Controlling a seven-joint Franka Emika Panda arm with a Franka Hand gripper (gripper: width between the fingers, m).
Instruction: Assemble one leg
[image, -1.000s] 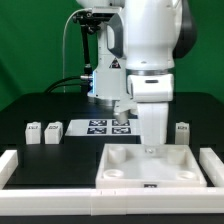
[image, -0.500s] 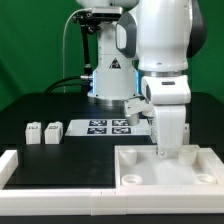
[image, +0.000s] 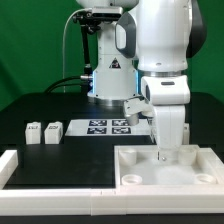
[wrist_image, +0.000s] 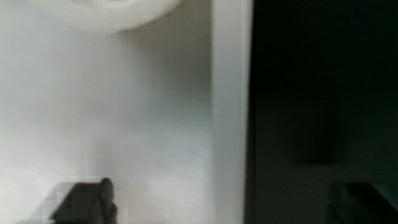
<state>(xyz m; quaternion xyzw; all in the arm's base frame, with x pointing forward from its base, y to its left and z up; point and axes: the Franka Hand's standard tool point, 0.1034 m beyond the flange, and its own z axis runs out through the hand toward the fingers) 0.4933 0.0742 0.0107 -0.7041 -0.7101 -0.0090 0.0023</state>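
One leg (image: 33, 131) and a second leg (image: 52, 130) stand side by side on the black table (image: 40, 110), at the exterior view's left, well apart from the gripper (image: 166, 152). Each turns its black-and-white tagged face toward the camera. They are too small and stubby to tell their long axis, and the tag patterns cannot be read.

The marker board (image: 108, 126) lies behind them toward the middle, showing square tags. The arm reaches straight down to the large white panel (image: 200, 158), which lies flat at the exterior view's right, beside a white rail (image: 60, 188).

In the blurred wrist view the gripper (wrist_image: 222, 205) has its jaws wide apart, clamped on nothing. One fingertip (wrist_image: 80, 203) sits over the panel (wrist_image: 107, 110), the other over the table (wrist_image: 320, 100). The panel's edge runs between them, with a round hole (wrist_image: 134, 8) farther along.
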